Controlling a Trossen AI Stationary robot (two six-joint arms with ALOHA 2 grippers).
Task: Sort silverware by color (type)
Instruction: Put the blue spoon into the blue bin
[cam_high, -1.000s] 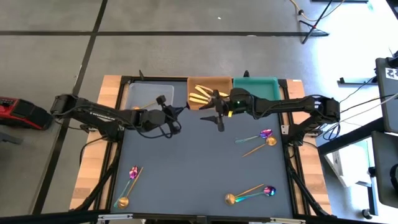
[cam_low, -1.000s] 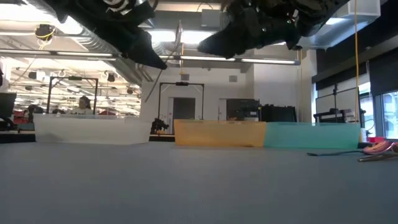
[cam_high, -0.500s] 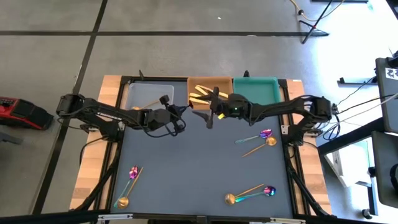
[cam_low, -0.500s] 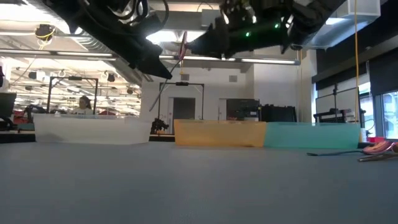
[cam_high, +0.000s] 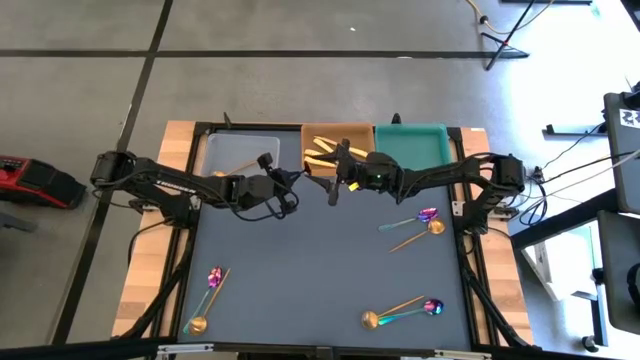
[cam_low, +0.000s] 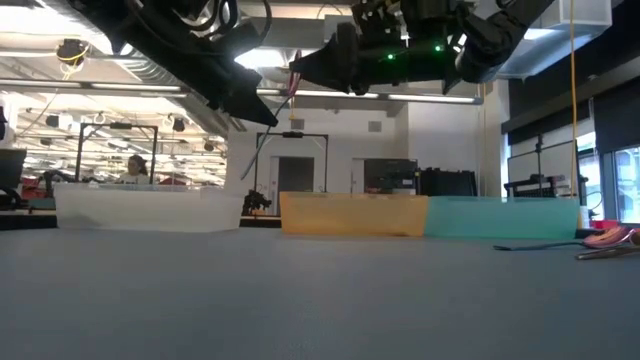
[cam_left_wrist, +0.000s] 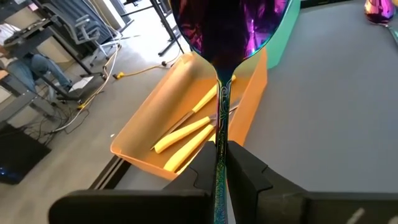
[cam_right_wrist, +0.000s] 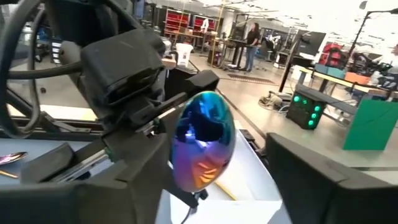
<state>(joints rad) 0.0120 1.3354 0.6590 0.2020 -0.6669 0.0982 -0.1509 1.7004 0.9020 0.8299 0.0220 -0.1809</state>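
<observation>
between both arms, left pincer (cam_left_wrist: 221, 163) pinches a slim, glossy iridescent spoon (cam_left_wrist: 227, 28).

Iridescent spoon (cam_left_wrist: 227, 37) held aloft; gold knives (cam_high: 322, 152) in orange tray; 3 mixed spoon pairs (cam_high: 418, 225) on mat

Even overhead light falls on the dark tabletop (cam_high: 320, 260) in the high view, with a sunlit patch washing out the floor at the upper right of the frame and only faint shadows under the arms. At table height, bright ceiling strips across the top of the frame leave both arms as near-silhouettes, while the near tabletop is soft. In the wrist views the iridescent spoon (cam_right_wrist: 204, 142) shines with glare close to the lens, its bowl blurred, and the room behind is hazy.
</observation>
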